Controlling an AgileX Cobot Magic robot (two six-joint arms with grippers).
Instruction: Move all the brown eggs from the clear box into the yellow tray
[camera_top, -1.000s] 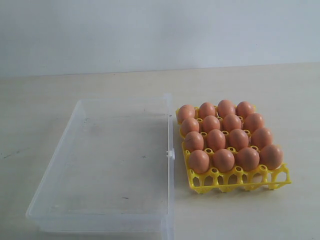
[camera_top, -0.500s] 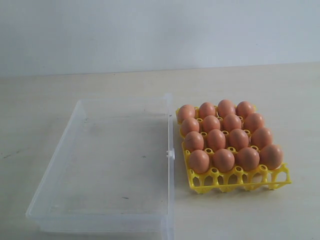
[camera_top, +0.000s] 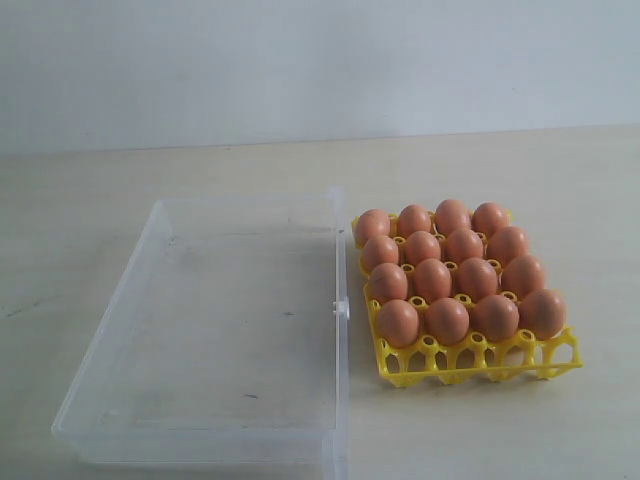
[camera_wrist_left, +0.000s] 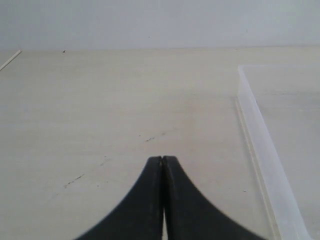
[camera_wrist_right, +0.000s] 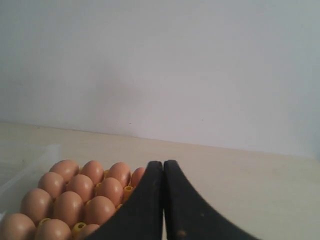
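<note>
The clear box beside the yellow tray is empty; the brown eggs sit in the tray. Left claw and right claw: pressed together, empty. Keep both off the tray.

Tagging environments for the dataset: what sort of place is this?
Likely a lab test bench: plain pale tabletop, blank white wall, only a clear box and a yellow tray of brown eggs.

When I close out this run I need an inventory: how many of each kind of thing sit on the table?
Brown eggs: 16
Yellow tray: 1, holding all the eggs
Clear box: 1, with no eggs in it
Total: 18
</note>
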